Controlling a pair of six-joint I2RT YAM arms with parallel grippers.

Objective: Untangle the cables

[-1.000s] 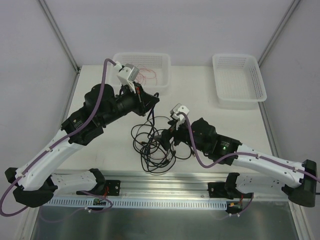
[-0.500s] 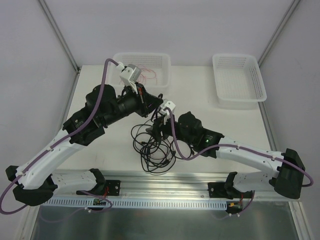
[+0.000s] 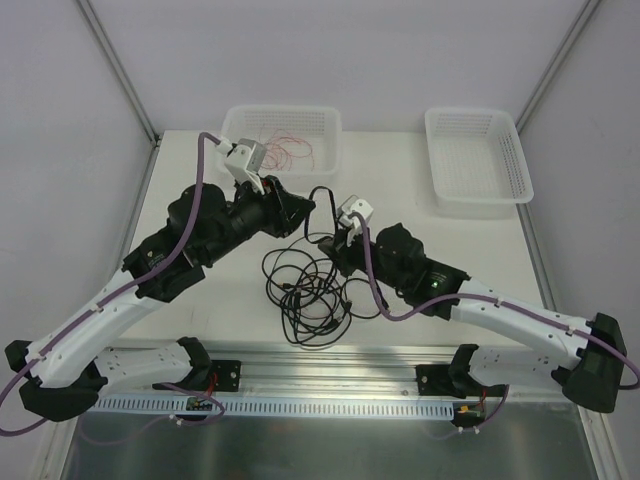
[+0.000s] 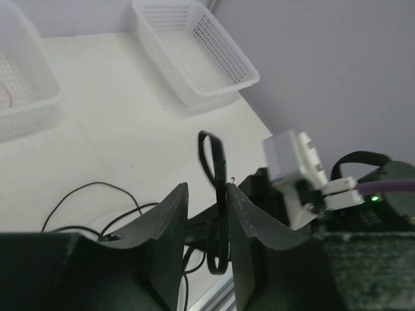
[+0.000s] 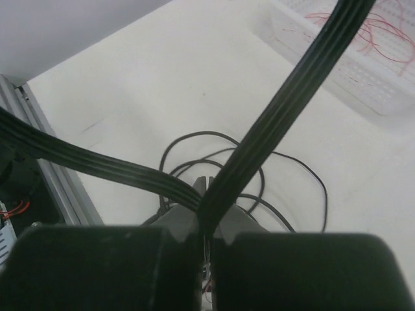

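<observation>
A tangle of thin black cables [image 3: 305, 290] lies in loose loops on the table between my two arms. A flat black ribbon cable [image 3: 322, 200] rises from it in a loop. My right gripper [image 3: 333, 250] is shut on this ribbon cable [image 5: 292, 84], which crosses itself right at the closed fingertips [image 5: 206, 194]. My left gripper [image 4: 206, 220] is open; the ribbon cable [image 4: 217, 194] hangs between its fingers, lying against the right finger [image 4: 253, 220] only. Fine red wires [image 3: 290, 152] lie in the left basket.
Two white mesh baskets stand at the back: the left basket [image 3: 285, 112] holds the red wires, the right basket [image 3: 475, 160] holds nothing I can see. An aluminium rail [image 3: 330, 355] runs along the near edge. Both wrists are close together above the tangle.
My right arm swung in toward the left gripper and its jaws went from open to shut on the ribbon cable. The left jaws have parted, and the left wrist drew back a little.
</observation>
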